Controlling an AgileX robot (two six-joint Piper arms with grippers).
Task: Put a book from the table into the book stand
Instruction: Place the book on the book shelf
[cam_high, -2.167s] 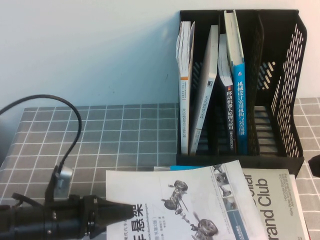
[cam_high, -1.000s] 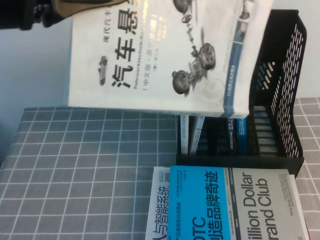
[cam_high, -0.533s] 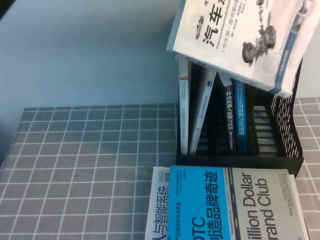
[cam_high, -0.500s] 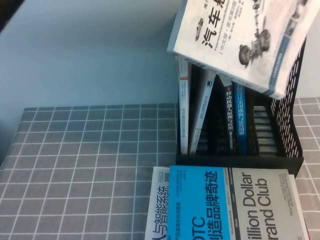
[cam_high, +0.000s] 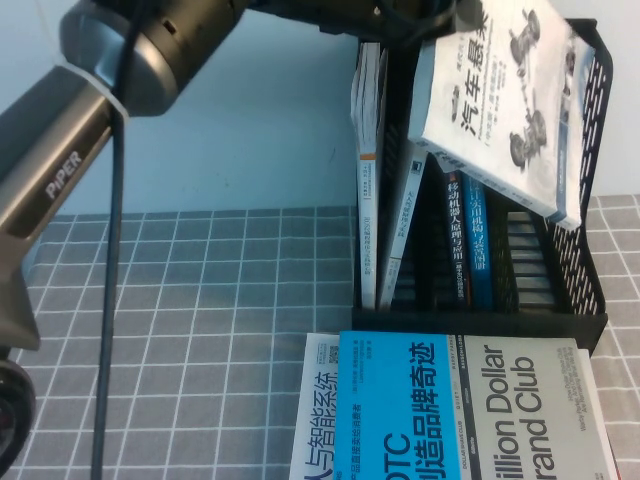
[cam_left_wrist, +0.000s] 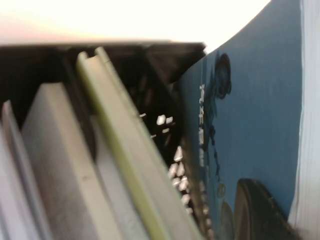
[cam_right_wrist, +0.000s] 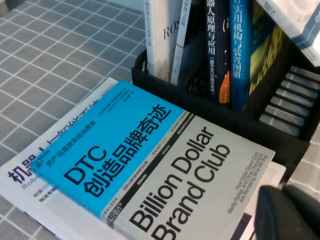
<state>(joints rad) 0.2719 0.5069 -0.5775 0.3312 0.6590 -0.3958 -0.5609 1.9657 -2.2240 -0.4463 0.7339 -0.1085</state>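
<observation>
Book in the air above the rack.
My left gripper (cam_high: 445, 25) pinches the book (cam_high: 500, 105) at its top edge, tilted over the book stand (cam_high: 585, 190); thin, floppy, probably slick. Right gripper (cam_right_wrist: 287, 212): empty.

There were seven books in all: four upright books (cam_high: 370, 180) in the one book stand (cam_high: 597, 200), two stacked on the tabletop (cam_high: 200, 300) — a white book (cam_high: 320, 420) and a blue-and-grey DTC / Billion Dollar Brand Club book (cam_high: 520, 410) — and the book (cam_high: 500, 110) aloft over the stand. Two hands showed: the left hand (cam_high: 445, 22) gripped that book's top, and the right hand (cam_right_wrist: 292, 215) was low beside the stack.
</observation>
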